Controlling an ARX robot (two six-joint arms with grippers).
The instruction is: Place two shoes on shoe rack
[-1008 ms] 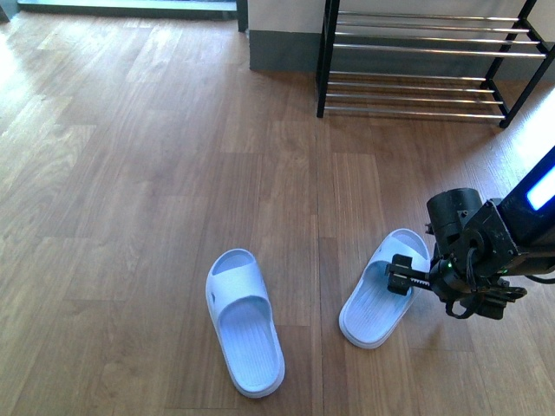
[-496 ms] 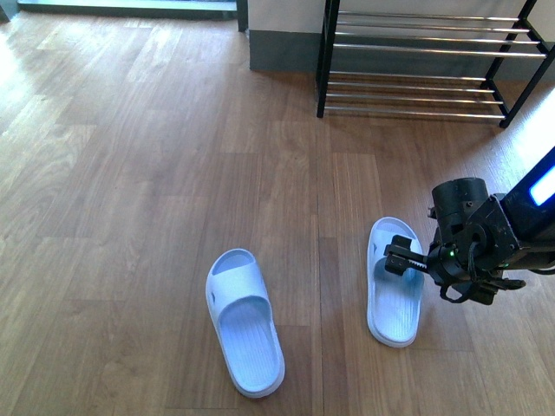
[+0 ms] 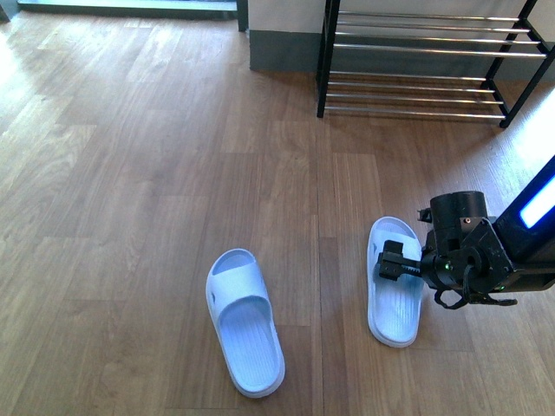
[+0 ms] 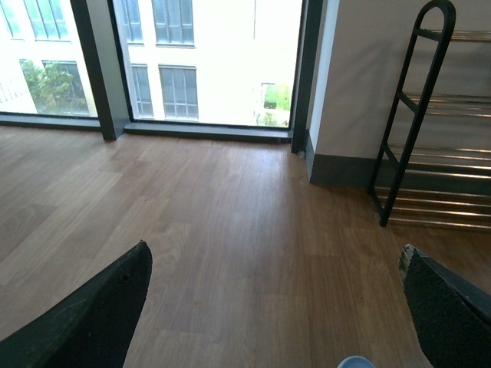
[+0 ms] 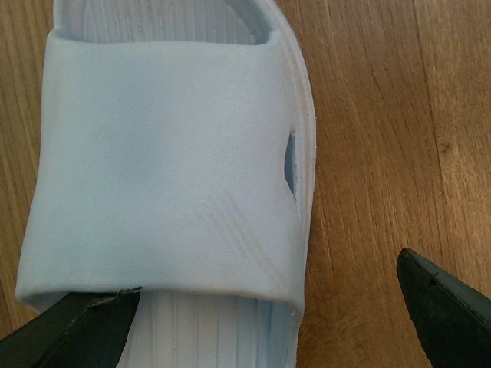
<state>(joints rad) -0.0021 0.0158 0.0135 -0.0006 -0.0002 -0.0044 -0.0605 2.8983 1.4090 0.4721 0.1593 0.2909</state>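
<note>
- The left tool (image 4: 276, 253) hangs above the brown wood-plank floor (image 3: 147, 173) with its two dark fingers (image 4: 92, 314) spread wide and nothing between them. A sliver of pale blue shows at the edge of its wrist view, too little to identify.
- Nearest the robot in the front view lies a pale-blue one-strap rubber slide (image 3: 245, 321), flat on the floor, strap end pointing away and slightly to the left.
- A little farther and to the right lies the second pale-blue rubber slide (image 3: 395, 290), also flat on its sole, well apart from the first.
- The right tool (image 3: 390, 260), on its black arm (image 3: 473, 251), sits low over this slide's strap (image 5: 161, 161). It is open. In the wrist view one finger (image 5: 77, 330) is at the strap's edge above the ribbed footbed, and the other (image 5: 445, 307) is over bare floor beyond the slide's side. It grips nothing.
- Farthest away, the black-framed shoe rack with silver bars (image 3: 425, 65) stands against the pale wall (image 4: 360, 77), holding no shoes.
- Beside that wall are tall windows (image 4: 199, 54).
</note>
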